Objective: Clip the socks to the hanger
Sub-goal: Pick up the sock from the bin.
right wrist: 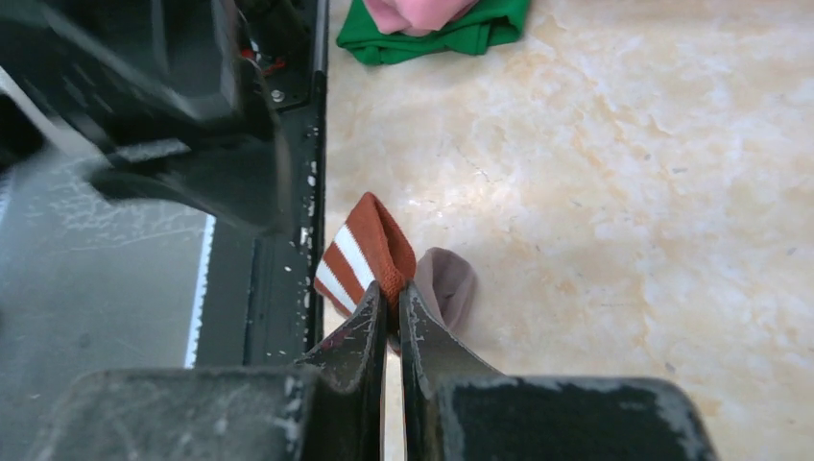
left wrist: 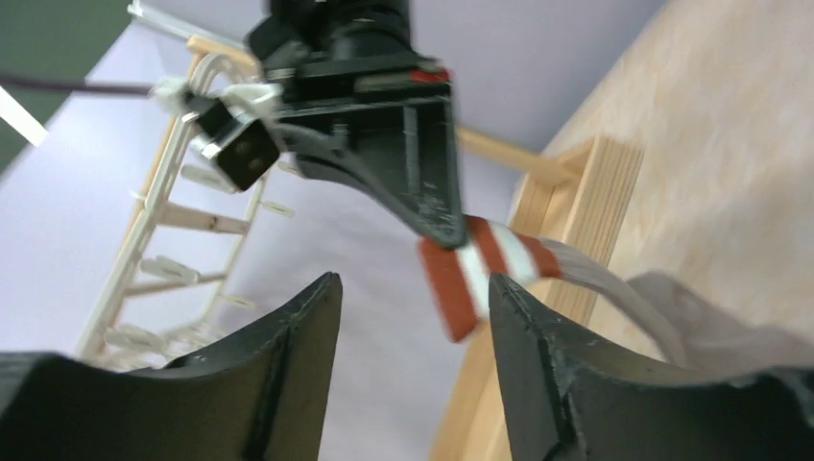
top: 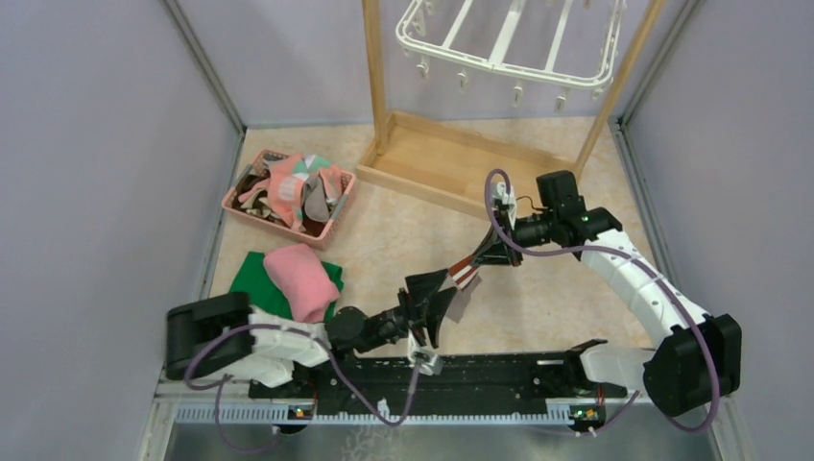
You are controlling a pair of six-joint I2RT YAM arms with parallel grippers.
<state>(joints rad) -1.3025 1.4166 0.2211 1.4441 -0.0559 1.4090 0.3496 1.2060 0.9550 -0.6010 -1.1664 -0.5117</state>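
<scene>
The big table (top: 403,240) has a pale, stony top. At the back of it stands a wooden frame (top: 432,158). The white hanger (top: 480,65) hangs high up in that frame, and little clips dangle from its rim. No sock is on the hanger.

On the left side of the table sits a pink basket (top: 278,221). It is full of mixed socks (top: 293,182). Just in front of the basket lies a flat green cloth (top: 251,279), and a pink cloth (top: 299,279) lies on top of it.

The right tool (right wrist: 391,293) reaches toward the middle of the table. Its two fingers are squeezed tight on one sock (right wrist: 370,240). They pinch the cuff, which has red and white stripes. The grey-brown part of the sock hangs down behind the cuff. I cannot tell if it touches the table.

The left tool (left wrist: 413,288) points at that same sock from the near side. Its fingers stand apart with a clear gap between them, and they grip nothing. The striped cuff is just beside one of its fingers.

The sock is in front of the wooden frame, far below the hanger.
</scene>
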